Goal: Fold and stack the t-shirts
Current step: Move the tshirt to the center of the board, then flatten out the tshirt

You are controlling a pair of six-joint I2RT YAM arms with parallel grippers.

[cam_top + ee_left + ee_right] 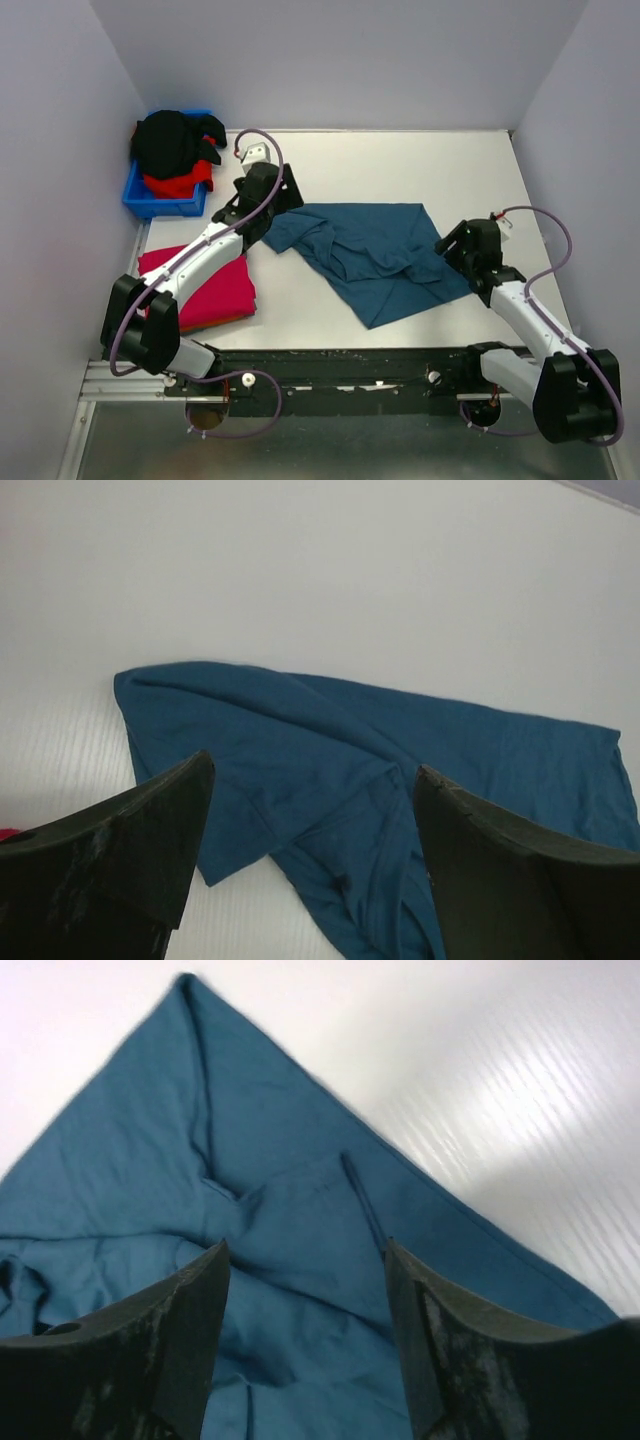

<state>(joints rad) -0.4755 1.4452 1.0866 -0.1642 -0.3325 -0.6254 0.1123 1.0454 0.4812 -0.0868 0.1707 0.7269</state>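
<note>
So the teal t-shirt [375, 252] is sitting mid-table [400, 165], rumpled, not flat at all. There's a bunched ridge running through the middle and a pointed corner hanging toward the bottom of the top view. Its long axis goes roughly from upper left to lower right, and that's what matters here, because each arm sits at one end of it.

The left gripper [312, 770] hangs over the shirt's upper-left end. Its jaws are spread wide with nothing in them, and the cloth lies below and ahead of the fingers. The right gripper [305, 1250] is at the right-hand edge, also parted and empty, looking down on a seam and a straight hem that runs off to the lower right of its view.

The right arm is clearly nearer — the left is higher above the fabric. My guess is the next move is a two-handed pinch at opposite ends to pull it flat.

The crimson t-shirt [215, 290] lies folded at lower left beside the left arm. The blue bin [160, 207] at upper left holds a black one [165, 140] on top of a red one [180, 184].
</note>
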